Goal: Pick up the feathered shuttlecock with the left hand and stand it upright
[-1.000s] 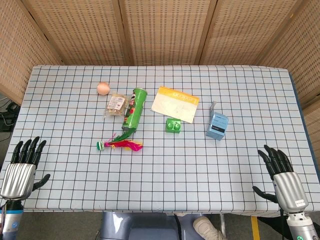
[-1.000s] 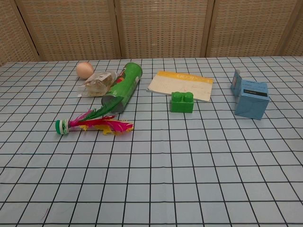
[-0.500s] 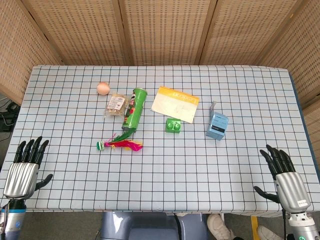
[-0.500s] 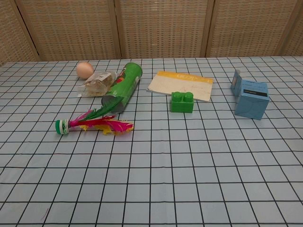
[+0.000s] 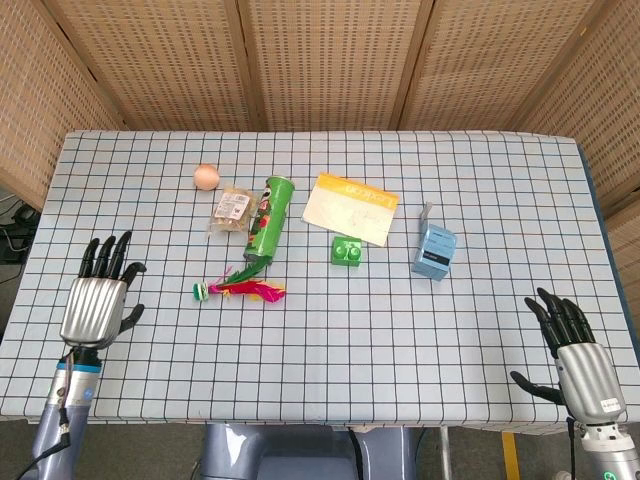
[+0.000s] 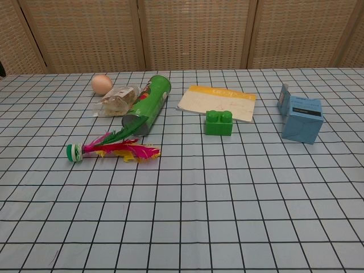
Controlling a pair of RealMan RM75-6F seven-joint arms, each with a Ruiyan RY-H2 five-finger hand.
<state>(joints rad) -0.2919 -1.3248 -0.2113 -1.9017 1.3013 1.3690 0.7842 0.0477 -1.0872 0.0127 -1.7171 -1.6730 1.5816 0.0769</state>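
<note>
Left hand (image 5: 97,300) has moved over the checked tablecloth (image 5: 400,330); wicker screens (image 5: 330,60) behind.

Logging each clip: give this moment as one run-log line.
left hand: open, over table, left of shuttlecock | shuttlecock: lying flat, untouched | right hand: open, at table's near right edge

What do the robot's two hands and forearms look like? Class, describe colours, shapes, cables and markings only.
Both the left hand and the right hand have ribbed silver metal backs with black fingers. The right hand carries a small white label near its wrist. Each sits on a grey cylindrical forearm; a thin dark cable runs along the left one.
</note>
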